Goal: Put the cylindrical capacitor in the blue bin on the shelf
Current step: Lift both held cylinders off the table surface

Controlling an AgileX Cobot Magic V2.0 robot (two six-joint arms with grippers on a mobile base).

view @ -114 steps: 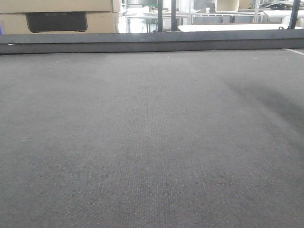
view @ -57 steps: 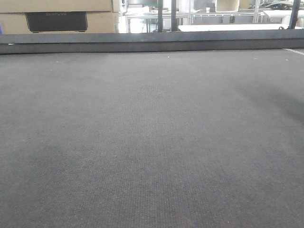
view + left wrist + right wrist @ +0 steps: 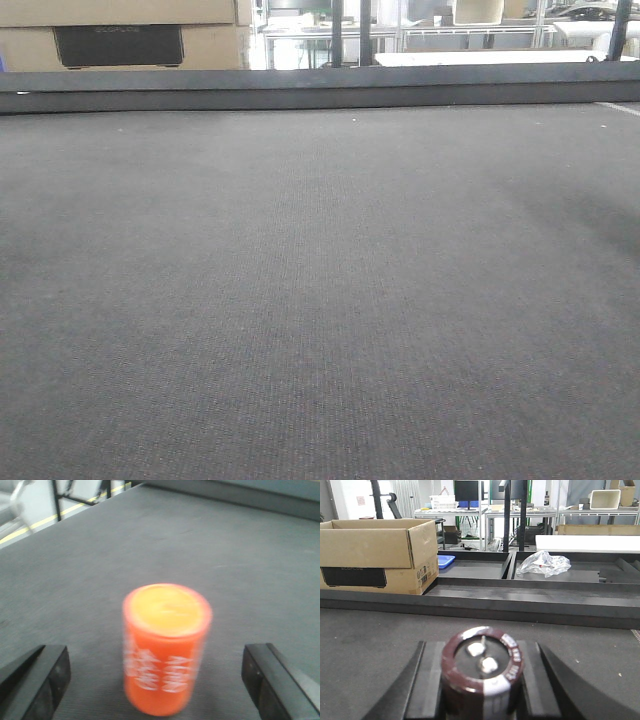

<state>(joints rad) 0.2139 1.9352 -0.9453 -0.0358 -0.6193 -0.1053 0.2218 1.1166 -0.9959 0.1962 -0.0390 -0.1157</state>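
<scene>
Grippers low over a grey mat (image 3: 320, 300): the right gripper (image 3: 482, 685) has the cylindrical capacitor (image 3: 482, 667), and the left gripper (image 3: 157, 680) straddles an orange can (image 3: 165, 645).

In the right wrist view the capacitor stands upright between the two dark fingers, which press in against its maroon sleeve on both sides. Its silvery top with two small terminals and a light grey stripe faces the camera. Beyond it run a dark rail (image 3: 480, 602), a cardboard box (image 3: 375, 555), a blue tray (image 3: 445, 561) and a crumpled plastic bag (image 3: 542, 562). In the left wrist view, which is blurred, the jaws are spread wide. The can stands on the mat between them, clear of both fingers, with a yellow top and white lettering.
</scene>
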